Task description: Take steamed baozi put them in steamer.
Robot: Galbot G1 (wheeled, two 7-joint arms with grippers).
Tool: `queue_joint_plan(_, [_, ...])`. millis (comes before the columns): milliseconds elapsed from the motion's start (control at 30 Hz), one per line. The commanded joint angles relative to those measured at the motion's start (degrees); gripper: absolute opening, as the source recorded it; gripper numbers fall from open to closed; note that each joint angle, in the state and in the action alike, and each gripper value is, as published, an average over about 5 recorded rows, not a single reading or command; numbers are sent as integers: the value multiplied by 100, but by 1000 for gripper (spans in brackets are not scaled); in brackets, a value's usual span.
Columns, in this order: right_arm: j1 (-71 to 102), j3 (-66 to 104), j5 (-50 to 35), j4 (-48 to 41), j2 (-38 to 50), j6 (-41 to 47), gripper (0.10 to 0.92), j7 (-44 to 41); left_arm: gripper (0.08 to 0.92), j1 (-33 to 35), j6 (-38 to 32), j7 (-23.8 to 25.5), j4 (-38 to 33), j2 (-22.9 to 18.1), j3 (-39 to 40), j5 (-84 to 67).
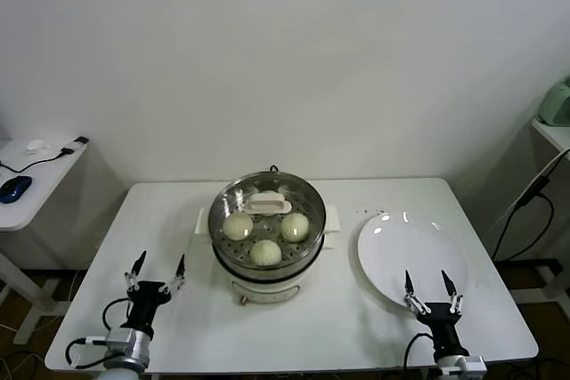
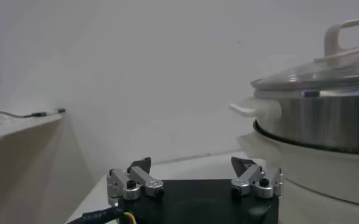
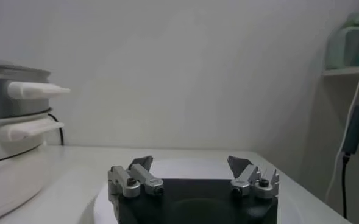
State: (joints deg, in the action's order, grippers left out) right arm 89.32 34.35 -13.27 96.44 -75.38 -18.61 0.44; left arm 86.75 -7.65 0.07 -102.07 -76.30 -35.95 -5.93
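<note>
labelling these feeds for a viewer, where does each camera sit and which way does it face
Head view: high on the robot, looking forward and down at the white table, the lidded steamer holding three baozi, and the empty plate; left gripper and right gripper both show, open.
Left wrist view: low over the table beside the steamer, facing the wall; its open left gripper shows.
Right wrist view: low over the plate, facing the wall; its open right gripper shows.
Shared: both wrist views catch the steamer.
</note>
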Motion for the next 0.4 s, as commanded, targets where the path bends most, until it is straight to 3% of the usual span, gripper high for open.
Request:
queue_joint_plan(33, [-20,-31,-7,-8,-20,28,823,5,823,89,-477,-47,537,-13,123,-567])
queue_joint_plan(400, [-28,-36,-14,-22,-29,31,823,-21,823,171,-606,30,391,-22,113,-486])
